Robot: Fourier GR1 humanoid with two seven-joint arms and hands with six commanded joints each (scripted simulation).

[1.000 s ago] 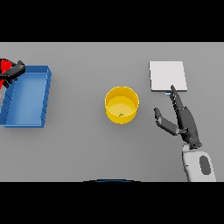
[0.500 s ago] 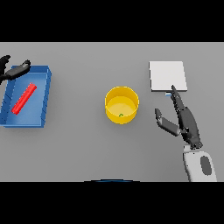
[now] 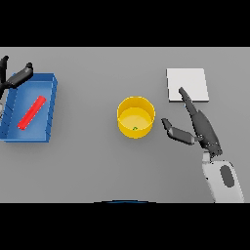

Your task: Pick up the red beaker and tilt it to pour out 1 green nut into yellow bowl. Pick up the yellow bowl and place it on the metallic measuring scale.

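Observation:
The yellow bowl [image 3: 136,117] stands mid-table with a small green nut [image 3: 135,129] inside it. The red beaker [image 3: 32,112] lies on its side in the blue tray [image 3: 49,110] at the left. My left hand [image 3: 17,78] is open above the tray's far left corner, apart from the beaker. My right hand [image 3: 200,129] is open to the right of the bowl, thumb pointing towards it, not touching. The metallic scale [image 3: 187,84] is a flat pale square just beyond the right hand's fingertips.
The blue tray lies along the table's left edge. Bare grey table lies between the tray and the bowl, and between the bowl and the scale.
The left hand has let go of the red beaker, which now lies in the blue tray. The left hand has opened. The right hand has shifted slightly towards the bowl.

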